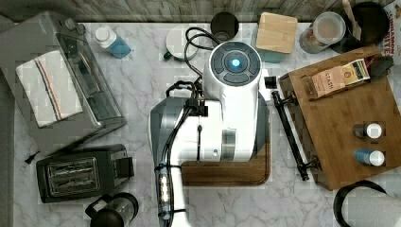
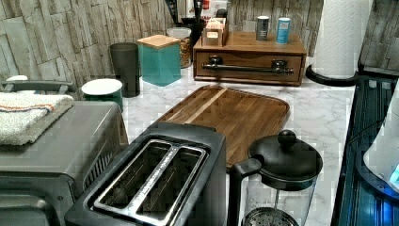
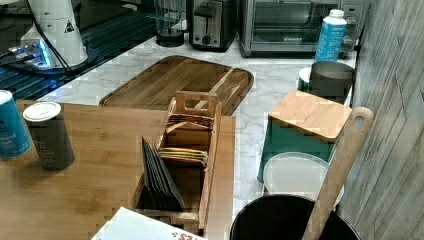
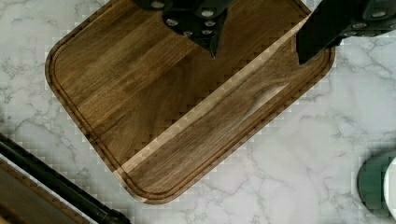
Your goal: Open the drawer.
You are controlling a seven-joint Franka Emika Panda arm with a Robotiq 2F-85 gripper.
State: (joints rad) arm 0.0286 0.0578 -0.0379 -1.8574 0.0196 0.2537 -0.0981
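At the left view's upper middle, the drawer [image 2: 249,61] sits shut, front facing the cutting board [image 2: 235,115].
Its black bar handle [image 2: 248,68] runs level, left to right; the gripper [image 4: 256,49] jaws gape apart, holding nothing.

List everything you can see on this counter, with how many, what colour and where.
drawer: one, brown, shut, black bar handle, far end in the left view
cutting board: one, dark wood, before the drawer
small tins: two, dark and blue, on the box top
tea-bag caddy: one, wooden, on the box top
teal canister: one, wooden lid, by the wall
toaster: one, black, left view's foreground
toaster oven: one, silver, towel on top
French press: one, black, beside the toaster
paper towel roll: one, white
tool: one, black, open, above the cutting board
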